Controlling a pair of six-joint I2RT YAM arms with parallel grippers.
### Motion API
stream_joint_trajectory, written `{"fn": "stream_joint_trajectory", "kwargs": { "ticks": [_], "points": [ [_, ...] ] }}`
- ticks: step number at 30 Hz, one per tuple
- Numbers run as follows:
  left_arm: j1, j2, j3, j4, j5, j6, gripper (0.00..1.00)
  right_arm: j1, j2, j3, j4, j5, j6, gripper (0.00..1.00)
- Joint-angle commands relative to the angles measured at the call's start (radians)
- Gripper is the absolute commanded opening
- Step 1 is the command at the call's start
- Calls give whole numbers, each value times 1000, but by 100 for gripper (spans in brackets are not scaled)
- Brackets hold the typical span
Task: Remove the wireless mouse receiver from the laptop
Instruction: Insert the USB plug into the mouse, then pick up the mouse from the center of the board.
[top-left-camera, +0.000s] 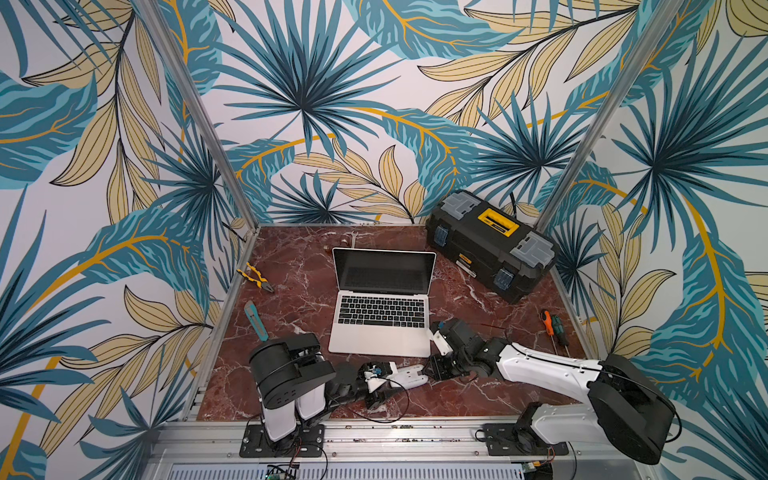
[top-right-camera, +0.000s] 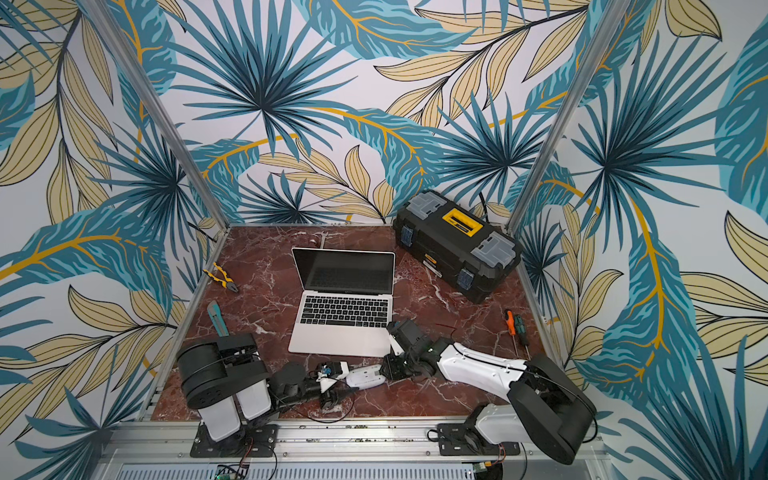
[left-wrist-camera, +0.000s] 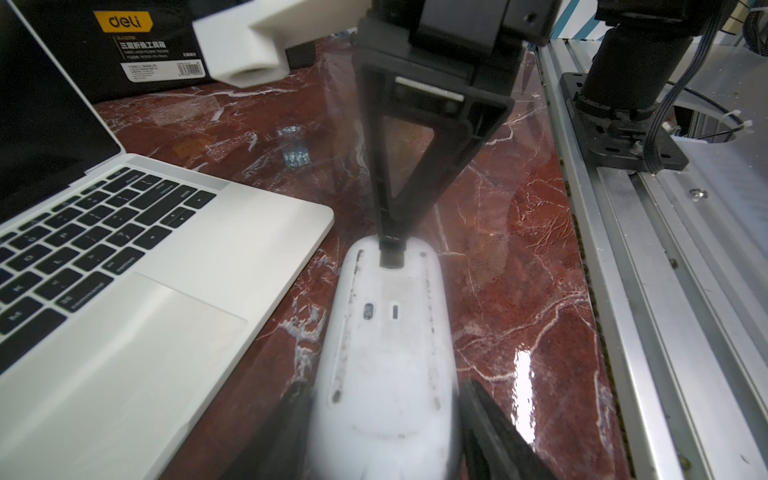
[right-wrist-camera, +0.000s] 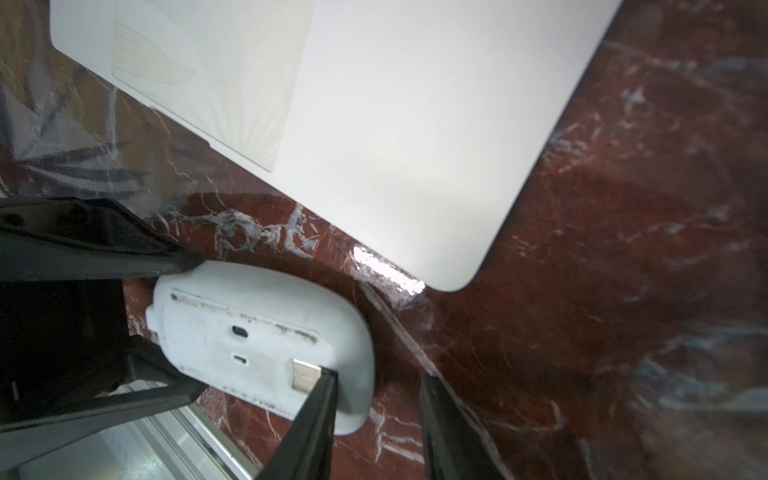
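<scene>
- One silver laptop (top-left-camera: 380, 332), open, screen dark.
- One white mouse (left-wrist-camera: 386, 332), underside up, pinched by left claw (left-wrist-camera: 384, 395).
- One receiver (right-wrist-camera: 305, 374), touched by a finger (right-wrist-camera: 316, 415) of the spread right claw (right-wrist-camera: 378, 376).

Both arms share one build. The right arm (top-left-camera: 544, 365) wears a glossy white shell dotted with small dark screws, ending away from its fingers in a fat black drum-shaped joint (top-left-camera: 627, 407). The left arm (top-left-camera: 286, 370) has the same black drum, with two white link covers (top-left-camera: 282, 422) farthest from its fingers. The right fingers (left-wrist-camera: 415, 166) are matt black, open triangular frames. The left fingers (left-wrist-camera: 490, 428) are black too. A grey ribbed cable (left-wrist-camera: 660, 120) runs to the black base plate (left-wrist-camera: 602, 137), the part farthest from the right fingers.
</scene>
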Motion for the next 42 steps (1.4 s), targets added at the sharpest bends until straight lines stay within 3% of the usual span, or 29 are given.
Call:
{"fn": "stream_joint_trajectory", "kwargs": {
  "ticks": [1, 19, 22, 28, 34, 38, 42],
  "points": [
    [3, 12, -4, -2, 9, -1, 47, 0, 16, -40, 3, 3, 7, 39],
    [4, 11, -4, -3, 7, -4, 47, 0, 33, -58, -5, 39, 4, 38],
    [4, 7, -6, -2, 4, -7, 47, -1, 0, -24, 0, 32, -32, 42],
    [4, -9, -11, -4, -12, -15, 47, -1, -111, 100, -51, 149, -145, 52],
    [0, -54, -17, -12, -46, -31, 45, 0, -189, 101, -30, 184, -182, 55],
    [-14, -165, 15, -169, -78, -35, 43, 0, -217, 65, -23, 192, -172, 55],
    [-29, -351, 93, -488, -92, -49, 42, -3, -241, 26, -6, 191, -160, 54]
  ]
}}
